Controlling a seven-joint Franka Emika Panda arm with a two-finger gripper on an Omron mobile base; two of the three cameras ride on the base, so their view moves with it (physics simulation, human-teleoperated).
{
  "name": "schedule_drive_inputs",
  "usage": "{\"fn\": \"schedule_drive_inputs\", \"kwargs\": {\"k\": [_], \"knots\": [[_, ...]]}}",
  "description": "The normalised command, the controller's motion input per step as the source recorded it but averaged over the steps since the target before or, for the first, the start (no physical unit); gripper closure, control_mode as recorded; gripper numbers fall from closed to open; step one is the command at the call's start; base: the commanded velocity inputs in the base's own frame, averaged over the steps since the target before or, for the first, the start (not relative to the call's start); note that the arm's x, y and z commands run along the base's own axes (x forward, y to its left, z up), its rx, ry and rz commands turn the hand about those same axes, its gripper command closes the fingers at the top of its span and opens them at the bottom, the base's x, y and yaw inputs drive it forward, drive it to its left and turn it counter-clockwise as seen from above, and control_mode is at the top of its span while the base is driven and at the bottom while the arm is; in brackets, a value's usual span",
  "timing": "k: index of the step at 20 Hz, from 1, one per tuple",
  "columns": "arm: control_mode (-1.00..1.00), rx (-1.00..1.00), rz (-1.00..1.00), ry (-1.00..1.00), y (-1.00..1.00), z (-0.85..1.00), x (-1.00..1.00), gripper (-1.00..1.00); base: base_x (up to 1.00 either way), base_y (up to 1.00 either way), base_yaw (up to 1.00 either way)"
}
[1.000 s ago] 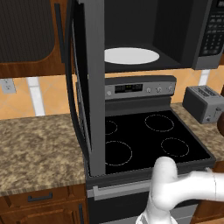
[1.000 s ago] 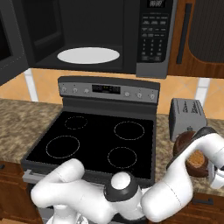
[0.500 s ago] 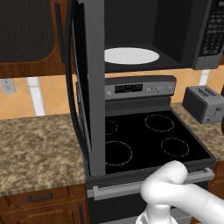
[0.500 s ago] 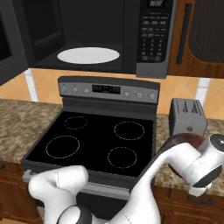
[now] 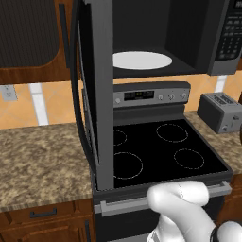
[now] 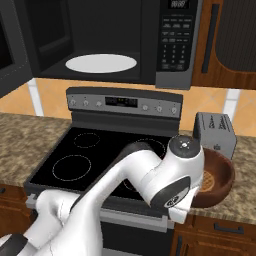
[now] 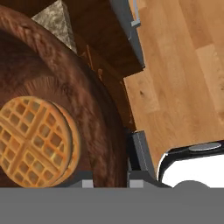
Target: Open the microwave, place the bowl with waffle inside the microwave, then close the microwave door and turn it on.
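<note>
The microwave hangs above the stove, its white turntable bare. The microwave door is swung wide open to the left. On the counter right of the stove rests the dark reddish-brown bowl with a round waffle inside. My gripper straddles the bowl's near rim, one finger inside the wall and one outside, shut on it. In the right base view the white hand covers the bowl's left side.
A grey toaster stands just behind the bowl. The black stovetop lies under the microwave, and speckled counter stretches to its left. Wooden floor shows beyond the counter edge.
The arm has swung and turned over the bowl's left side. The jaws have narrowed onto the rim. The bowl stays beside the toaster.
</note>
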Motion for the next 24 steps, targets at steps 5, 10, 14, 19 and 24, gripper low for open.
{"fn": "schedule_drive_inputs", "kwargs": {"k": [5,10,14,19,24], "knots": [[-1.0,0.0,0.04,0.0,0.86,1.0,-0.72,1.0,0.0,0.0,0.0],[-1.0,-0.08,0.23,-0.01,1.0,0.97,-0.33,1.0,0.0,0.0,0.0],[-1.0,-0.12,0.4,-0.16,0.96,0.7,-0.04,1.0,0.0,0.0,0.0],[-1.0,-0.01,0.45,-0.42,0.78,0.47,0.0,1.0,0.0,0.0,0.0],[-1.0,0.0,0.29,-0.3,0.5,0.83,0.16,1.0,0.0,0.0,0.0]]}}
